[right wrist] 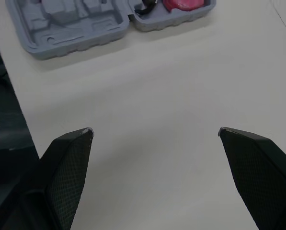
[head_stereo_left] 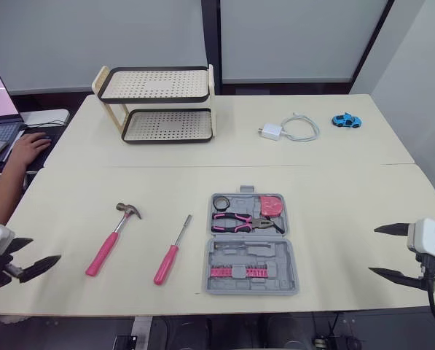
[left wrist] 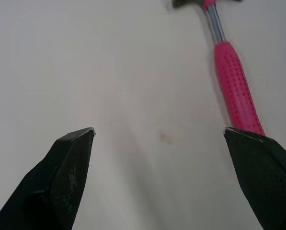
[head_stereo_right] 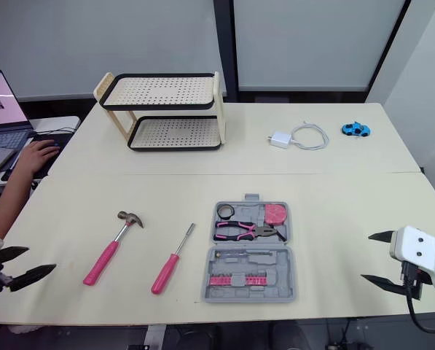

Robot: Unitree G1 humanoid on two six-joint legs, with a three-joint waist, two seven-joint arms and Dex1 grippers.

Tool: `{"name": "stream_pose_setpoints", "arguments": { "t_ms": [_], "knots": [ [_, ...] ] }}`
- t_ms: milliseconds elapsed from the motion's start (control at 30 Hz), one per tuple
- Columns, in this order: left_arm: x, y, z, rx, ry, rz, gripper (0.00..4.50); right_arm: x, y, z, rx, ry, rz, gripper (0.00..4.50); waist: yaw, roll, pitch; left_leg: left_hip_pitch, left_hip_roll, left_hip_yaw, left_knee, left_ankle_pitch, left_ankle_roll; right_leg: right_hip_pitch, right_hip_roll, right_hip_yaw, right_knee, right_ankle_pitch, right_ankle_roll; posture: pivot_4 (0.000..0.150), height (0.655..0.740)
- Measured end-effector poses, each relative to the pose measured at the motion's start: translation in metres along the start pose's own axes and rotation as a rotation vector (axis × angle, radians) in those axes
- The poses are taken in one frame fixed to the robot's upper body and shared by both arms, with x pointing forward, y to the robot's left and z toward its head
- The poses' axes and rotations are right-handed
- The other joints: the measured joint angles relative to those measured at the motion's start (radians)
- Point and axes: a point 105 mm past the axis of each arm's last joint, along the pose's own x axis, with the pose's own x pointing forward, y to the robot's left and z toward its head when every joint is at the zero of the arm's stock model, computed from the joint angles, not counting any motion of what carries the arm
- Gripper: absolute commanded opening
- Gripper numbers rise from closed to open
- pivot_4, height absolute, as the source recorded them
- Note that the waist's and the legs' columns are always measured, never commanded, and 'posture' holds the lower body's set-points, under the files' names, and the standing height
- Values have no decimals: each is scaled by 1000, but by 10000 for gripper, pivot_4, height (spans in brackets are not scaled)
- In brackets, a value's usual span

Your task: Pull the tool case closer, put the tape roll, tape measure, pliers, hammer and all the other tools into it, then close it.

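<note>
One clean mid-handle grasp: left gripper (head_stereo_left: 44, 249), wide like right gripper (head_stereo_left: 373, 251), should take the hammer (head_stereo_left: 112, 238) left of the case (head_stereo_left: 251, 244).

**Left end effector** (head_stereo_left: 46, 248) and **right end effector** (head_stereo_left: 372, 250): each carries two black, wedge-shaped fingers (right wrist: 68, 172) that taper to pointed tips and have finely textured faces. The fingers are mounted on a white, rounded housing (head_stereo_left: 430, 240). The right housing bears small dark round recesses, and a black cable (head_stereo_left: 430, 292) trails beneath it.
</note>
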Motion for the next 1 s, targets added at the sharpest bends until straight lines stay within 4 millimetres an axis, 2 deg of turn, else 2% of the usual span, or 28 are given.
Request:
{"name": "stream_pose_setpoints", "arguments": {
  "t_ms": [200,367,500,733,867,1000],
  "knots": [
    [1,-11,1,61,47,-132,45000,0,-12,14,-66,-7,31,44927,0,0,0,0,1,0,0,0,0,1,0,-2,0,0,0,1500,7400],
    [3,-8,5,2,39,-113,45000,1,-21,17,-64,-22,19,44927,-1,0,1,0,1,1,0,0,0,1,0,-2,0,0,0,1500,7400],
    [-2,-5,6,-85,27,-76,45000,0,-25,31,-74,-40,33,44927,-1,0,1,0,1,0,0,0,0,1,0,-2,0,0,0,1500,7400],
    [2,-3,19,-188,-50,8,45000,15,-28,92,-156,-208,101,44927,-5,0,1,0,4,-2,1,0,0,0,0,-1,0,0,0,1500,7400],
    [14,-17,23,-237,-89,3,45000,33,-23,131,-176,-357,154,44927,-5,0,1,-2,4,-4,1,0,0,-2,-1,-1,0,0,0,1500,7400],
    [24,-24,30,-262,-110,10,45000,47,-21,149,-157,-411,192,44927,0,0,1,-3,3,-5,1,0,0,-3,-2,-2,0,0,0,1500,7400]
  ]
}}
